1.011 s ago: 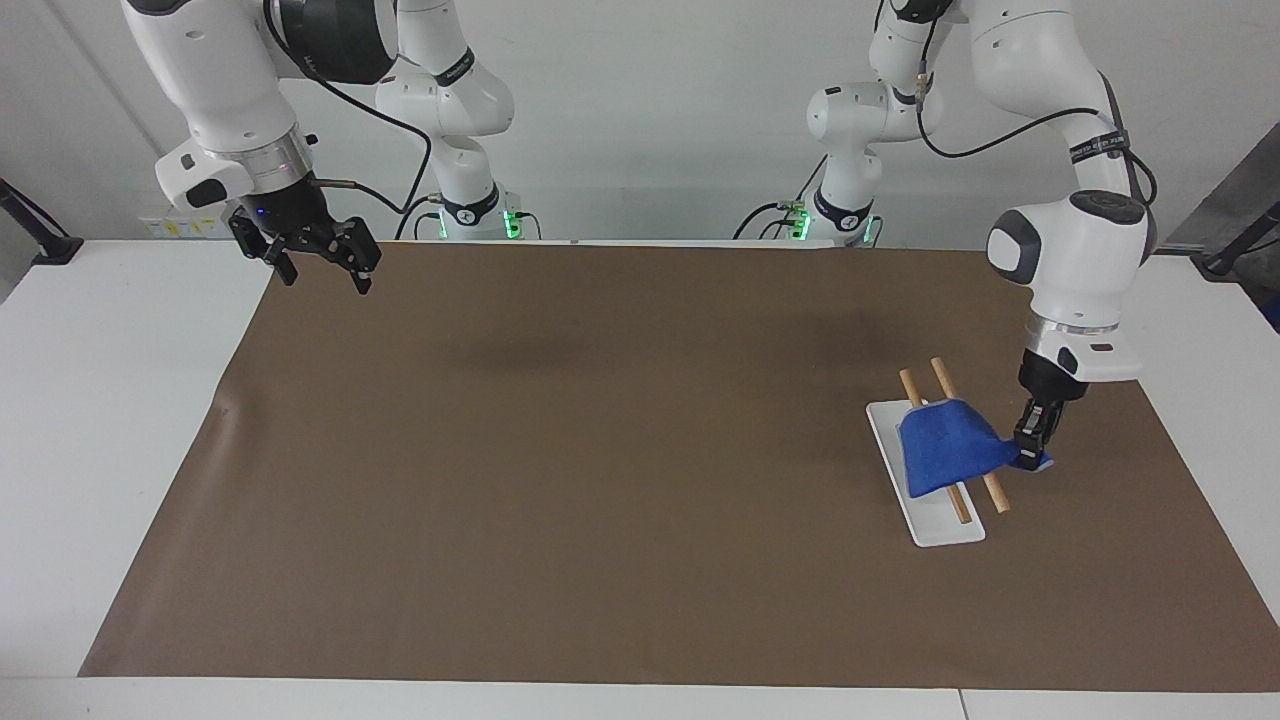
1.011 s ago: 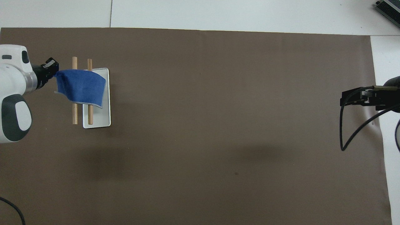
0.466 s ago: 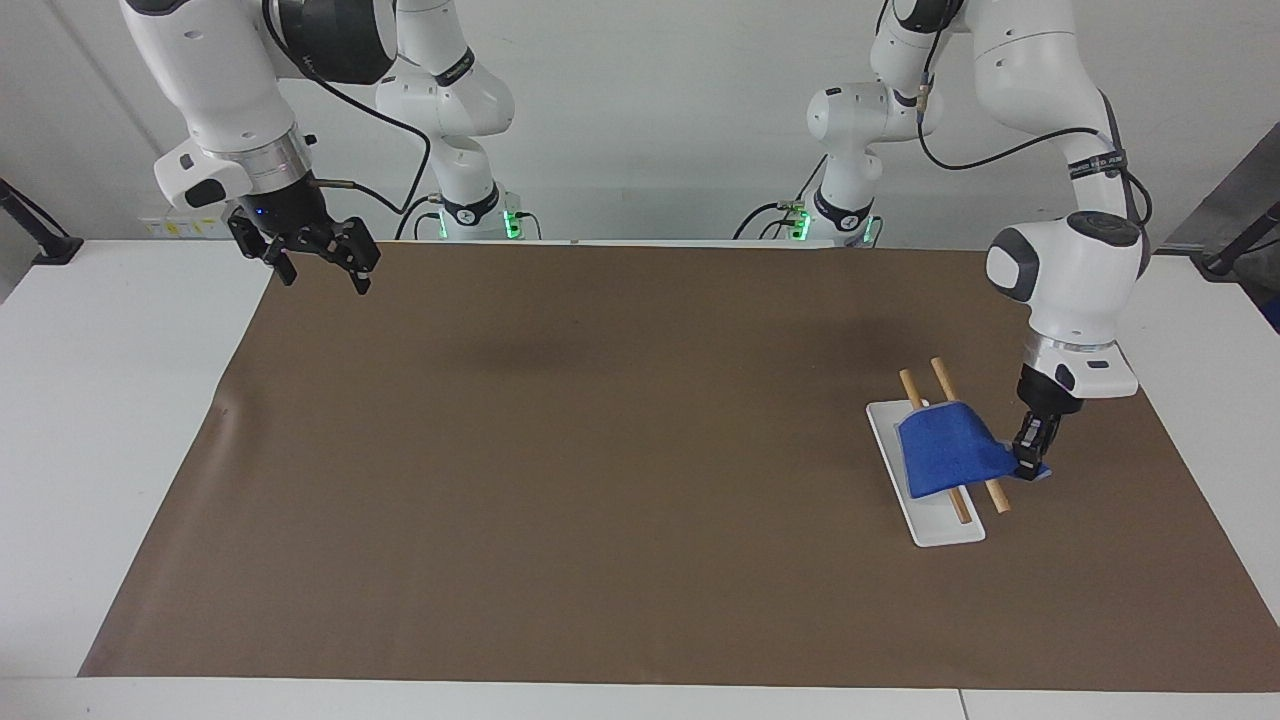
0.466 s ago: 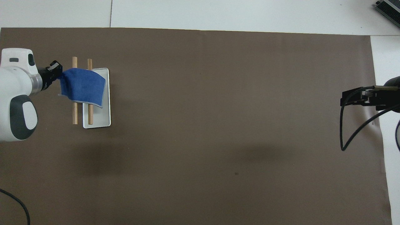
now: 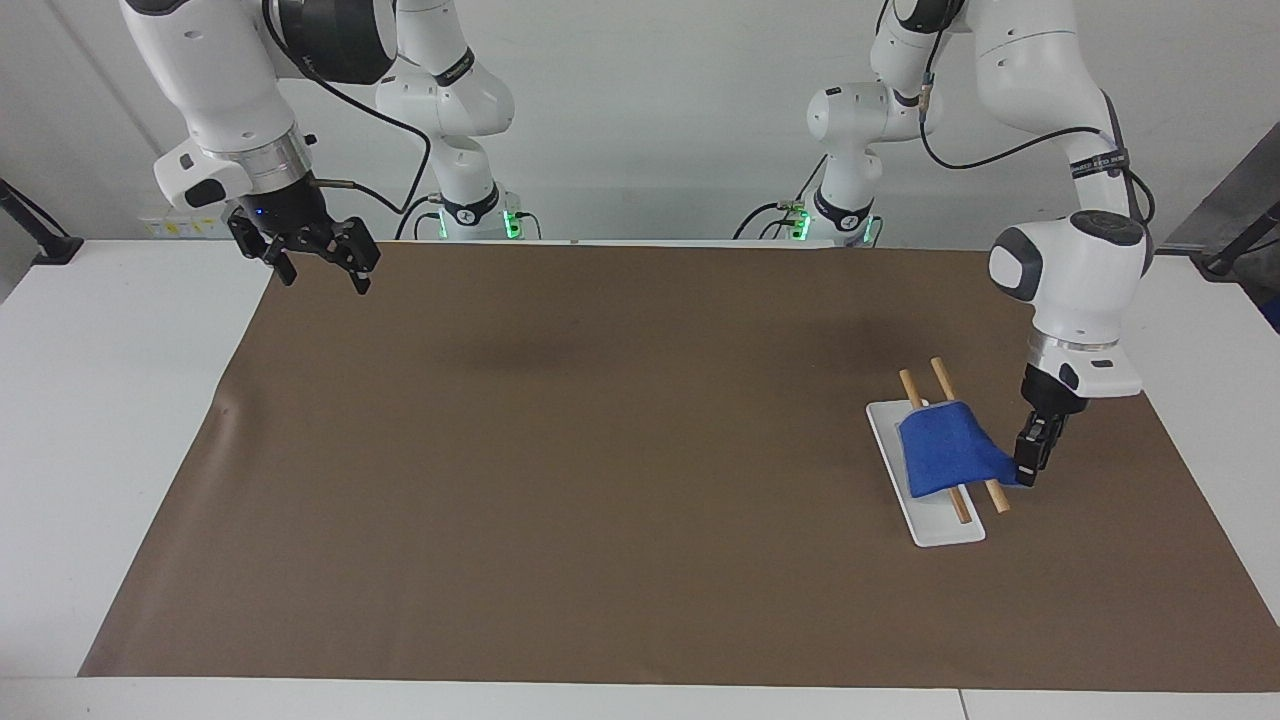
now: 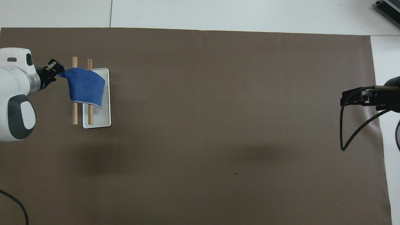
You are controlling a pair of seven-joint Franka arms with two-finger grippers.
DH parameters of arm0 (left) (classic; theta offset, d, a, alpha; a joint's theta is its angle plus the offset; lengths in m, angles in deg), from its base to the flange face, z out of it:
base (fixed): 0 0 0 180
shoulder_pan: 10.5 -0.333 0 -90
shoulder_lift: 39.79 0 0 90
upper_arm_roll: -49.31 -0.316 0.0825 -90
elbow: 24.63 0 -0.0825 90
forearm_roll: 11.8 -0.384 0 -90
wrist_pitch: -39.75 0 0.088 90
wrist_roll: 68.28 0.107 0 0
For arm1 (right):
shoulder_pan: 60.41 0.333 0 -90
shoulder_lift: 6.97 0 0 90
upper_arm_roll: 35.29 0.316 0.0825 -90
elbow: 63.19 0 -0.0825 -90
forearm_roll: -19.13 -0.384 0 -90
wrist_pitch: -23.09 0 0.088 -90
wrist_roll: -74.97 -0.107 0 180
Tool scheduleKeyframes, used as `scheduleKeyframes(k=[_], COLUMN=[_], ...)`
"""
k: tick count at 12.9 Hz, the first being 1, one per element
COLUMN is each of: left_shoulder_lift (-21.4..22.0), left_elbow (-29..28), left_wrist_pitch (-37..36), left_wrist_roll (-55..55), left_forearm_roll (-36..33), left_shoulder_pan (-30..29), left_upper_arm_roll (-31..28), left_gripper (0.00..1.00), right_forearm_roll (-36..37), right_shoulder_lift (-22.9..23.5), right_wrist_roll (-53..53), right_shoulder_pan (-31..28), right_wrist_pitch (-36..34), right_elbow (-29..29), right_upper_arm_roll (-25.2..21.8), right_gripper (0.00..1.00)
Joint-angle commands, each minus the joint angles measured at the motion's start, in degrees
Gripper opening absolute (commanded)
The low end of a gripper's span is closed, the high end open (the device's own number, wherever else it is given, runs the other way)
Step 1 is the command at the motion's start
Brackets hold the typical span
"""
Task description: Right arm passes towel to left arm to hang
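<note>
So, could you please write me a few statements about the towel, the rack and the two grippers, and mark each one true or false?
1. The towel is draped over both wooden rods. True.
2. The right gripper is at the towel. False: it hangs open over the mat's corner at the right arm's end, waiting.
3. The left gripper is at the towel's corner beside the rack. True.
4. The towel lies flat on the brown mat. False: it hangs on the rack.
5. The rack stands on a white tray. True.
</note>
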Motion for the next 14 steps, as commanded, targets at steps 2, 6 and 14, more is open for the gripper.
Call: scheduleKeyframes(k=[2,6,14], left_shoulder_lift=[-0.76,-2.25,-2.52], left_elbow=[4.11,14.3,23.28], left_wrist_pitch=[-2.79,-16.93,-37.85], left_wrist_roll=[1.78,5.02,24.26], left_forearm_roll=[-1.17,-1.17,-0.73], left_shoulder_pan=[-0.76,-0.67,-0.67], left_upper_arm_roll=[0.12,0.21,0.56], left_gripper=[0.65,0.6,0.56], right_forearm_roll=[-0.73,-0.64,-0.73], right_shoulder_lift=[0.07,-0.54,-0.54], right_wrist_roll=[1.01,1.19,1.28], right_shoulder_pan=[-0.95,-0.59,-0.95], right_wrist_pitch=[-0.31,-0.13,-0.92], right_elbow=[-0.37,0.77,0.77], right_upper_arm_roll=[0.63,0.63,0.54], right_gripper=[1.0,1.0,1.0])
